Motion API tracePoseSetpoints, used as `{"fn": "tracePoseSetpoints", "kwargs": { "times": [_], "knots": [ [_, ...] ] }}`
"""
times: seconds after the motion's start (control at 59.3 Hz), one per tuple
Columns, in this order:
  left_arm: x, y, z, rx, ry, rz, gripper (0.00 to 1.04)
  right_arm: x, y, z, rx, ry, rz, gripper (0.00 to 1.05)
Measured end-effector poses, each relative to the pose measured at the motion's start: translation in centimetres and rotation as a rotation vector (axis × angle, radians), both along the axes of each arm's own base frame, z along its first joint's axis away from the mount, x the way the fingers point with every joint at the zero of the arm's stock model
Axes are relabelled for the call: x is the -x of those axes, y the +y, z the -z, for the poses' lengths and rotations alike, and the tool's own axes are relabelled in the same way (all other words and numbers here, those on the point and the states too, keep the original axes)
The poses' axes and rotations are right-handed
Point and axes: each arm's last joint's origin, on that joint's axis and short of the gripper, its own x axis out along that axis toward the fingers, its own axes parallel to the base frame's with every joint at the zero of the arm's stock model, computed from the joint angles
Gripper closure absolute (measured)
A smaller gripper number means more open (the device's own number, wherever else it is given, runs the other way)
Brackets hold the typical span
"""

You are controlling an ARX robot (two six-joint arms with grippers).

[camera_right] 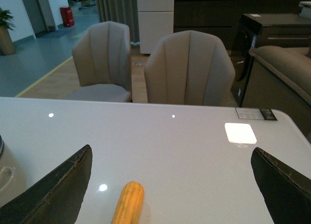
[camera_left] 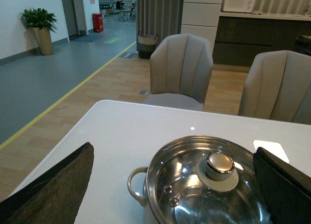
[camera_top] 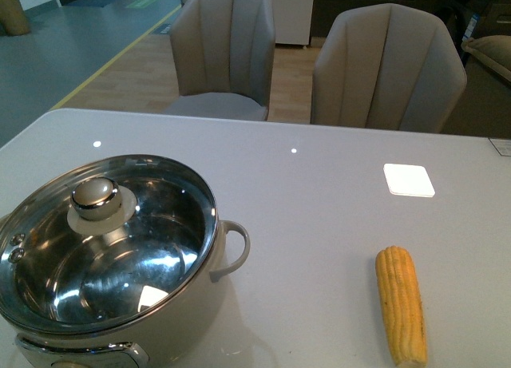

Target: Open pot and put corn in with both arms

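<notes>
1. Progress: judged zero. Nothing the task asks for was done in these views.
2. The pot [camera_top: 196, 304] sat at the near left of the table [camera_top: 319, 208]. Its glass lid [camera_top: 48, 256] was seated flat on the rim, with the beige lid knob [camera_top: 96, 196] on top. Only steel and reflections showed through the glass, so the pot looked empty.
3. The corn [camera_top: 402, 304] lay flat on the table on the robot's right, well apart from the pot. Its long axis ran roughly away from the robot, and nothing touched it.
4. The left tool [camera_left: 173, 151] was spread wide and held nothing. The lid knob showed between its fingers [camera_left: 58, 185], with no contact.
5. The right tool [camera_right: 171, 151] was also wide open and empty. The corn's far end showed low between its fingers [camera_right: 53, 190], nearer one finger than the other, and was not touched.
6. The front view showed neither arm.
7. Everything was left to do: close on the knob, lift the lid clear, grasp the corn, carry it across and drop it into the pot.
8. Judgement: the left arm looked lined up for the lid and the right for the corn. The lid had to come off first.
</notes>
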Motion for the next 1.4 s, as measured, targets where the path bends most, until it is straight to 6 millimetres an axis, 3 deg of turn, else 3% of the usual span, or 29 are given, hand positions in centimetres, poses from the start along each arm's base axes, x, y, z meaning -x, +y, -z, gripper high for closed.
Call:
{"fn": "tracePoseSetpoints", "kwargs": {
  "times": [0.405, 0.506, 0.59, 0.742, 0.978, 1.164, 1.4],
  "knots": [
    [0.0, 0.0, 0.0, 0.000, 0.000, 0.000, 0.07, 0.0, 0.0, 0.0, 0.000, 0.000, 0.000, 0.09],
    [0.0, -0.2, 0.2, 0.039, 0.276, 0.075, 0.07, 0.0, 0.0, 0.0, 0.000, 0.000, 0.000, 0.09],
    [-0.1, -0.3, 0.5, 0.062, 0.377, 0.096, 0.07, 0.0, 0.0, 0.0, 0.000, 0.000, 0.000, 0.09],
    [-0.9, -0.7, -2.1, 0.056, 0.311, 0.128, 0.07, 0.0, 0.0, 0.0, 0.000, 0.000, 0.000, 0.09],
    [-6.1, -2.7, -2.7, 0.020, 0.263, 0.185, 0.07, 0.0, 0.0, 0.0, 0.000, 0.000, 0.000, 0.09],
    [-11.0, -4.8, -0.2, -0.063, 0.293, 0.203, 0.07, 0.0, 0.0, 0.0, 0.000, 0.000, 0.000, 0.09],
    [-14.7, -5.7, 2.0, -0.092, 0.328, 0.191, 0.07, 0.0, 0.0, 0.0, 0.000, 0.000, 0.000, 0.09]
  ]
}}
